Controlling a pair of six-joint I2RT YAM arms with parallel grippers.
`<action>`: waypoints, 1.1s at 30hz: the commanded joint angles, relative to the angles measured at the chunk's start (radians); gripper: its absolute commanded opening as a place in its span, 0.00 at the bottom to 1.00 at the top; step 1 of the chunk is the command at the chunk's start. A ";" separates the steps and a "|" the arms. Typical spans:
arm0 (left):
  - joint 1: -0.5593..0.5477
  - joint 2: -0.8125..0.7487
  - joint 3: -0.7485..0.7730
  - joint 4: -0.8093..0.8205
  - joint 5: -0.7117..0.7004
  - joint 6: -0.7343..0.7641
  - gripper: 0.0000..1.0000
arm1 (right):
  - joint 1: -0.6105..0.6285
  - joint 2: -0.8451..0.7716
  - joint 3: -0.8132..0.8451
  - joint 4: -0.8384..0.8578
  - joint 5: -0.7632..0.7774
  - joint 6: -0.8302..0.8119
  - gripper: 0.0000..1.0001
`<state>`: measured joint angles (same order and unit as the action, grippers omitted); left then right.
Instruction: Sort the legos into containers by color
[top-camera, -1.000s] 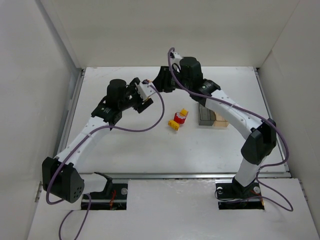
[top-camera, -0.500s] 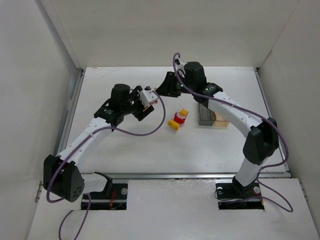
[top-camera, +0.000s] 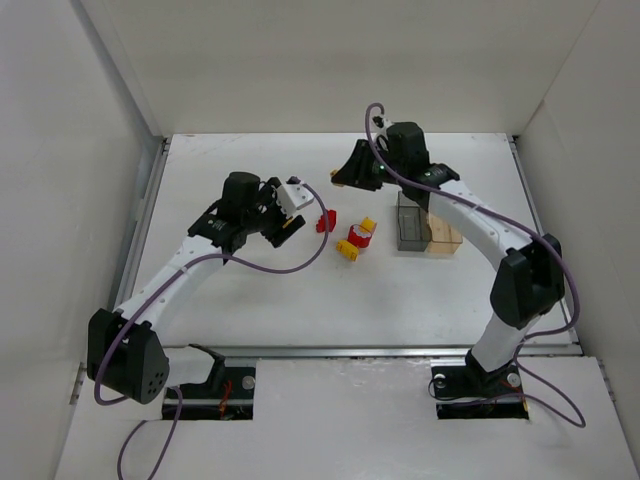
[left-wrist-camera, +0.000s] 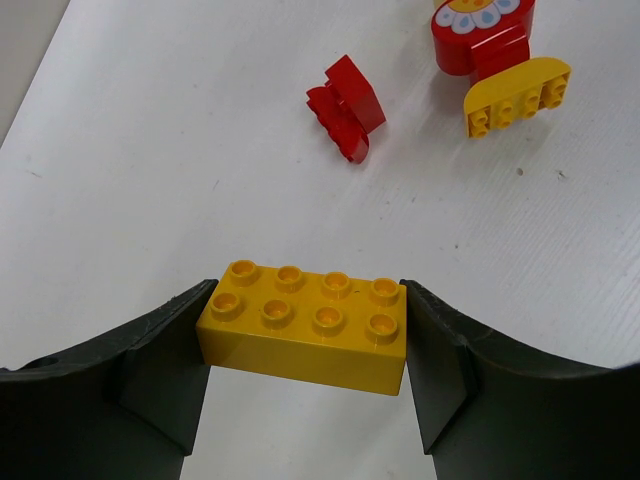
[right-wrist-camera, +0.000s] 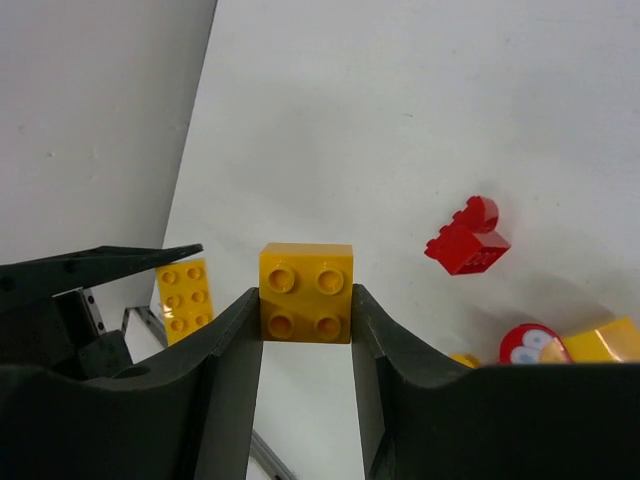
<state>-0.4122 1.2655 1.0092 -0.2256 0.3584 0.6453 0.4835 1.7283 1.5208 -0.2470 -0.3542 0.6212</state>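
My left gripper (top-camera: 288, 218) is shut on a yellow two-by-four lego (left-wrist-camera: 305, 325) and holds it above the table. My right gripper (top-camera: 343, 178) is shut on a yellow two-by-two lego (right-wrist-camera: 306, 292), also in the air. A red lego (top-camera: 324, 221) lies on the table between them; it also shows in the left wrist view (left-wrist-camera: 345, 107). A small pile lies to its right: a red round piece (top-camera: 357, 237) and yellow pieces (top-camera: 347, 251). The containers stand right of the pile, dark grey (top-camera: 410, 228) and clear tan (top-camera: 444, 236).
White walls close in the table on the left, back and right. A metal rail (top-camera: 140, 225) runs along the left edge. Purple cables hang from both arms.
The two grippers were close together and have drawn apart, the right one moving right. A red lego now shows on the table between them.
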 joint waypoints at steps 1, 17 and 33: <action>0.001 -0.008 0.002 0.009 0.002 -0.010 0.00 | -0.042 -0.058 -0.014 -0.032 0.023 -0.031 0.00; 0.001 -0.008 -0.035 0.045 0.002 -0.049 0.00 | -0.238 -0.007 -0.088 -0.387 0.434 -0.244 0.00; -0.033 0.037 0.014 0.063 0.045 -0.090 0.00 | -0.238 0.085 0.025 -0.482 0.454 -0.262 0.77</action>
<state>-0.4385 1.2903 0.9821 -0.1947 0.3611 0.5831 0.2470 1.8484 1.4780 -0.6964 0.0654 0.3706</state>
